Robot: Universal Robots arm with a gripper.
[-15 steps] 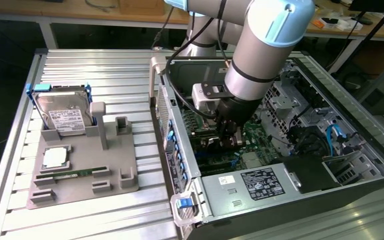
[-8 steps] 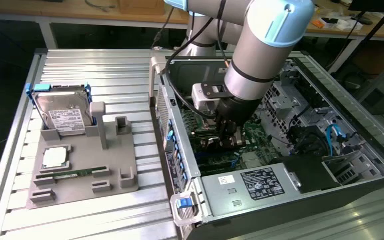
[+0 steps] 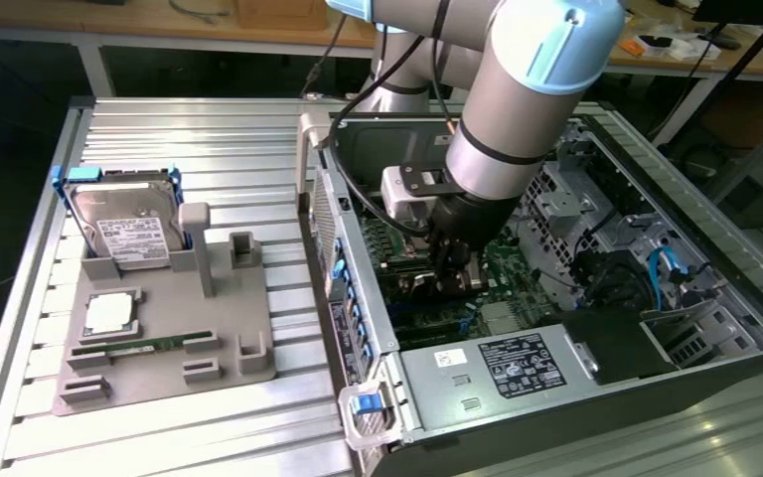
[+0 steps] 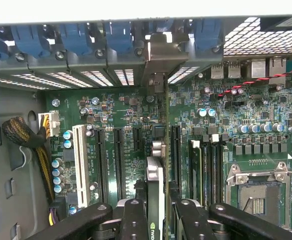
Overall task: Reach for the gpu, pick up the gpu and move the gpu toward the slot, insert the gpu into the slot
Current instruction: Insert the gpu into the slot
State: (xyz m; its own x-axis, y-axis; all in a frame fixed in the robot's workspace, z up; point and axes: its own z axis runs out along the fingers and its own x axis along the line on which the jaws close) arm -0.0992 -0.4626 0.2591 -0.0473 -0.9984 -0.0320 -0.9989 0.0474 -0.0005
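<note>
So the gripper (image 4: 155,220) is clamping the gpu (image 4: 155,185) edge-on between its two black fingers (image 4: 134,220), low in the middle of the wrist view, with the card's silver bracket (image 4: 161,57) reaching up to the case's rear wall near the top centre. In the exterior view, the gripper (image 3: 451,273) is sitting deep inside the open pc case (image 3: 554,393), centre of the frame, right down at the motherboard (image 3: 408,248). I'm reading this as the insert step: the card is standing upright on the green board, and its lower edge is hiding the slot, so I can't tell if it's seated or just resting on top. Judging from that, the next move is calling for a straight push down with no tilt, bracket staying lined up with the rear opening. Over at the exterior view's left, the hard drive (image 3: 123,224) is resting on the grey fixture (image 3: 170,338).
</note>
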